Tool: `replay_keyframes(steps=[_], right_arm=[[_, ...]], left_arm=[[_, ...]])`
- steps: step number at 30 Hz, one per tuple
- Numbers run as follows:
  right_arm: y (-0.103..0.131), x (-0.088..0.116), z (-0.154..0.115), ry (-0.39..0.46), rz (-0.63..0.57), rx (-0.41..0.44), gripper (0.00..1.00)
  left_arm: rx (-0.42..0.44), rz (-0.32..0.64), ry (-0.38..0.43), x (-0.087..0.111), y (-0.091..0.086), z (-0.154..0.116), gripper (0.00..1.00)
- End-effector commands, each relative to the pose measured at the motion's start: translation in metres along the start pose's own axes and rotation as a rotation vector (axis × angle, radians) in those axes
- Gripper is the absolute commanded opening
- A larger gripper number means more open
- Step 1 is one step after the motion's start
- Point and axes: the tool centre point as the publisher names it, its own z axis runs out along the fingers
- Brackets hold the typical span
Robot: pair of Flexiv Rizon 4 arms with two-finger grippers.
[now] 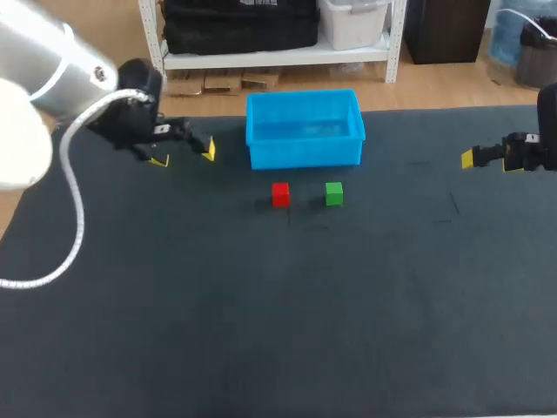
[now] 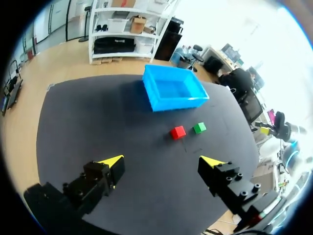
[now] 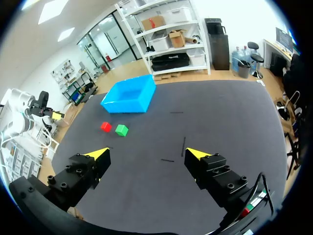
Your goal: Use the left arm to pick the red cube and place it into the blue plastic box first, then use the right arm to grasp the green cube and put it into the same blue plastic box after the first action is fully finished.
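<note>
Standing parted, right fingers (image 3: pixel 99 155), clearest from wrist view

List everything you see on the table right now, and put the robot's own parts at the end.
table: one, dark grey top, under everything
box: one, blue, at the table's far middle, nothing visible in it
red cube: one, red, on the table just in front of the box
green cube: one, green, beside the red cube and apart from it, on the right arm's side
left gripper: one, black with yellow tips, open, empty, above the table left of the box
right gripper: one, black with yellow tips, open, empty, at the table's right side
</note>
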Motion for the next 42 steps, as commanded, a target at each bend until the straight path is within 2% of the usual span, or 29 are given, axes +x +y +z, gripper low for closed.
replay_keyframes(steps=[1,5,6,30,37,42], right_arm=[[0.0,0.0,0.0,0.001,-0.001,0.0,1.0],[0.0,0.0,0.0,0.001,-0.001,0.0,1.0],[0.0,0.0,0.0,0.001,-0.001,0.0,1.0],[0.0,0.0,0.0,0.001,-0.001,0.0,1.0],[0.0,0.0,0.0,0.001,-0.001,0.0,1.0],[0.0,0.0,0.0,0.001,-0.001,0.0,1.0]], left_arm=[[-0.122,0.0,0.101,-0.01,-0.008,0.012,1.0],[-0.12,0.006,0.105,-0.012,-0.014,0.016,1.0],[-0.08,-0.009,0.101,-0.013,-0.016,0.016,1.0],[-0.08,-0.009,0.101,-0.013,-0.016,0.016,1.0],[-0.135,-0.07,0.163,-0.025,-0.027,0.033,1.0],[-0.183,-0.067,0.196,-0.032,-0.04,0.047,1.0]])
